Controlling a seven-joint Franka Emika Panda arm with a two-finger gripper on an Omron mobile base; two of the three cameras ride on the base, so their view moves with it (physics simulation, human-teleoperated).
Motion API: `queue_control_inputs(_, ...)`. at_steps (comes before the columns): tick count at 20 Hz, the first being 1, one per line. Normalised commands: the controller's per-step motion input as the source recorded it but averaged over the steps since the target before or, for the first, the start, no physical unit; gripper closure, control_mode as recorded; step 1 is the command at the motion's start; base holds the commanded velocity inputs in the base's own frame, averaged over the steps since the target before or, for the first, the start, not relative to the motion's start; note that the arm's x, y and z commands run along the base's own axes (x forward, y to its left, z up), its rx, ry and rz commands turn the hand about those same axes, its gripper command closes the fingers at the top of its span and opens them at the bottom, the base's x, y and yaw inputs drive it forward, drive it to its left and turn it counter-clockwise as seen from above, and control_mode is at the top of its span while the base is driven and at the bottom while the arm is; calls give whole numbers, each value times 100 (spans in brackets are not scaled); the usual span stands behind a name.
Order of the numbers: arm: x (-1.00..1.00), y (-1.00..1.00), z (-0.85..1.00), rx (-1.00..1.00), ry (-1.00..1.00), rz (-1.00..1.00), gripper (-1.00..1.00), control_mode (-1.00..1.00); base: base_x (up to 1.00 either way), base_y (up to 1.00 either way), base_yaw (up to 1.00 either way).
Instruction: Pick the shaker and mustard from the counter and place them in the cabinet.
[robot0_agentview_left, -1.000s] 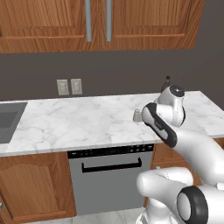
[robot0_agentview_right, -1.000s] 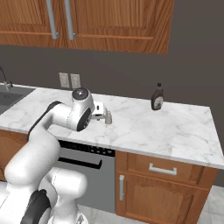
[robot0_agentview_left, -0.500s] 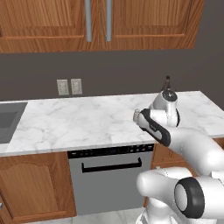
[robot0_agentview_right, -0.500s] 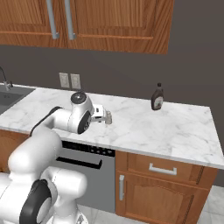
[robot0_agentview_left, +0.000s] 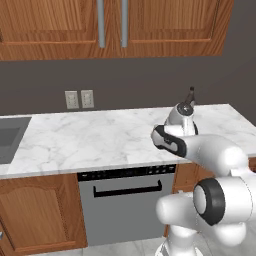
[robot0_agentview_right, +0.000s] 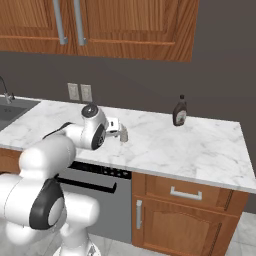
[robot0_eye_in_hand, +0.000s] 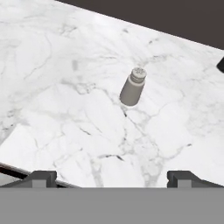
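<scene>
The shaker (robot0_eye_in_hand: 132, 87), a small grey cylinder with a lighter perforated cap, stands upright on the white marble counter (robot0_eye_in_hand: 65, 65). In the right base view the shaker (robot0_agentview_right: 123, 134) is just in front of my gripper (robot0_agentview_right: 118, 130), about midway between the counter's front and back edges. My gripper (robot0_eye_in_hand: 111, 177) is open with nothing between its fingertips, and the shaker sits ahead of it, a little apart. The brown wooden wall cabinet (robot0_agentview_left: 165, 25) (robot0_agentview_right: 130, 25) hangs above with its doors shut. The mustard is in view.
The mustard, a dark brown bottle (robot0_agentview_right: 179, 111) (robot0_agentview_left: 190, 95), stands at the back of the counter by the wall. A sink (robot0_agentview_left: 10, 140) lies at the far left. A dishwasher (robot0_agentview_left: 125, 200) and base drawers (robot0_agentview_right: 185, 192) sit under the slab. Outlets (robot0_agentview_left: 80, 99) are on the wall.
The arm has folded lower over the counter and brought the hand closer to the shaker. The jaws stayed open and the shaker has not moved.
</scene>
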Motion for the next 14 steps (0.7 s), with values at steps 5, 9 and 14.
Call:
queue_control_inputs(5,36,0,-6,-2,0,-3,-100,-100,0,0,0)
queue_control_inputs(9,32,-4,-10,-1,0,-3,-100,-100,0,0,0)
queue_control_inputs(14,33,-8,-14,0,0,-4,-100,-100,0,0,0)
